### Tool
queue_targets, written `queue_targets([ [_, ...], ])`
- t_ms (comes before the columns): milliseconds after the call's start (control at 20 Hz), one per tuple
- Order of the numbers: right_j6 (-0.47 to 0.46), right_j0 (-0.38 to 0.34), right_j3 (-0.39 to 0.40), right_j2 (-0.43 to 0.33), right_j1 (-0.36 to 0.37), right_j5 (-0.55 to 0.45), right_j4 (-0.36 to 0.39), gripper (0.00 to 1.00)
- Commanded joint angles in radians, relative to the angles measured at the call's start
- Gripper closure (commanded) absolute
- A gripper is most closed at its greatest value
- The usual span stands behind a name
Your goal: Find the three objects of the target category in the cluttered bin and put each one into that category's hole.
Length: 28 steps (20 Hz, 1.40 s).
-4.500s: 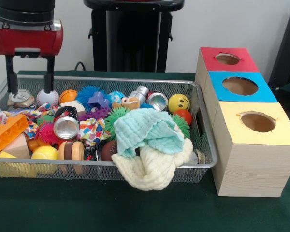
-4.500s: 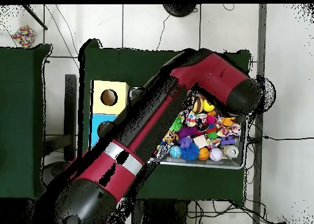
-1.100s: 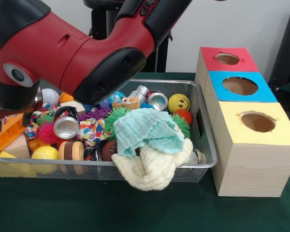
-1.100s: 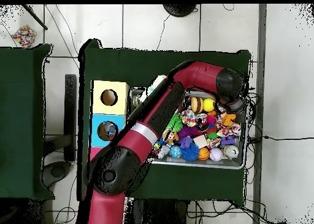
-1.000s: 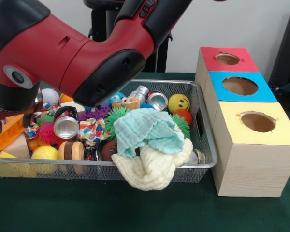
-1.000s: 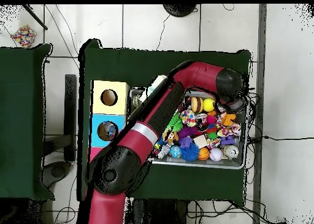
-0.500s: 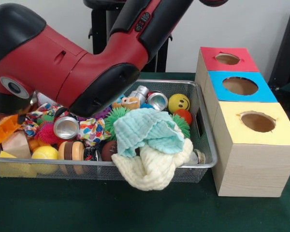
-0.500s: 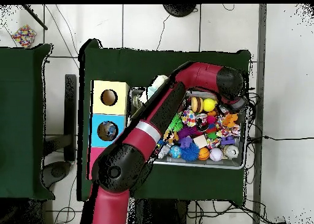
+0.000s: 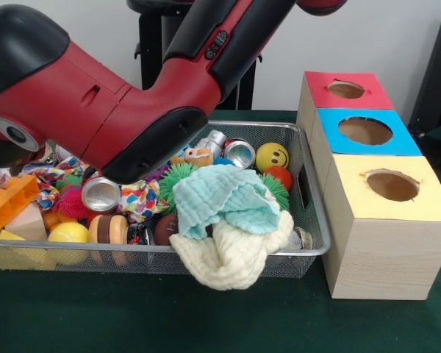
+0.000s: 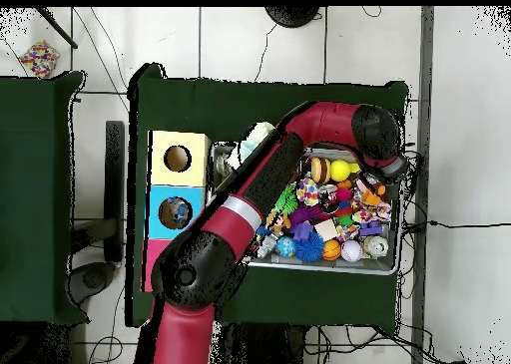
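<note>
The wire bin (image 9: 309, 193) is packed with toys. Among them are a silver can (image 9: 101, 194), a second can (image 9: 239, 153), a yellow smiley ball (image 9: 272, 157), a plain yellow ball (image 9: 68, 233) and an orange block (image 9: 11, 202). A teal cloth (image 9: 224, 198) lies on a cream cloth (image 9: 231, 254) that hangs over the front rim. My red arm (image 9: 132, 110) reaches low across the bin to its left end. In the overhead view the gripper (image 10: 384, 173) is mostly covered by the wrist, and I cannot see what it touches.
Three wooden boxes stand in a row right of the bin, each with a round hole: red top (image 9: 323, 81), blue top (image 9: 338, 143), yellow top (image 9: 360, 198). The arm hides the bin's back left part. Green cloth covers the table (image 9: 206, 316).
The arm swung down from above the bin's far left corner and now lies across the bin. Over the last second the wrist shifted slightly and the orange block shows more fully.
</note>
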<state>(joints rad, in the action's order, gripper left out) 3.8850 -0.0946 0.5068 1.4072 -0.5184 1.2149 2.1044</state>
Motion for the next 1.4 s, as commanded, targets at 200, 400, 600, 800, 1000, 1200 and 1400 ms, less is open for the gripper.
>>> queue_targets([
  [200,0.098,-0.027,-0.085,-0.032,-0.01,0.071,-0.066,0.0],
  [400,0.1,-0.022,-0.111,-0.084,0.019,0.088,-0.128,0.0],
  [600,0.103,-0.027,-0.144,-0.138,0.053,0.113,-0.198,0.0],
  [800,0.088,-0.029,-0.148,-0.146,0.068,0.149,-0.219,0.0],
  [1000,0.086,-0.036,-0.155,-0.107,0.048,0.171,-0.195,0.0],
  [1200,0.085,-0.045,-0.151,-0.055,0.023,0.191,-0.146,0.0],
  [1400,0.082,-0.046,-0.132,-0.027,0.008,0.196,-0.118,0.0],
])
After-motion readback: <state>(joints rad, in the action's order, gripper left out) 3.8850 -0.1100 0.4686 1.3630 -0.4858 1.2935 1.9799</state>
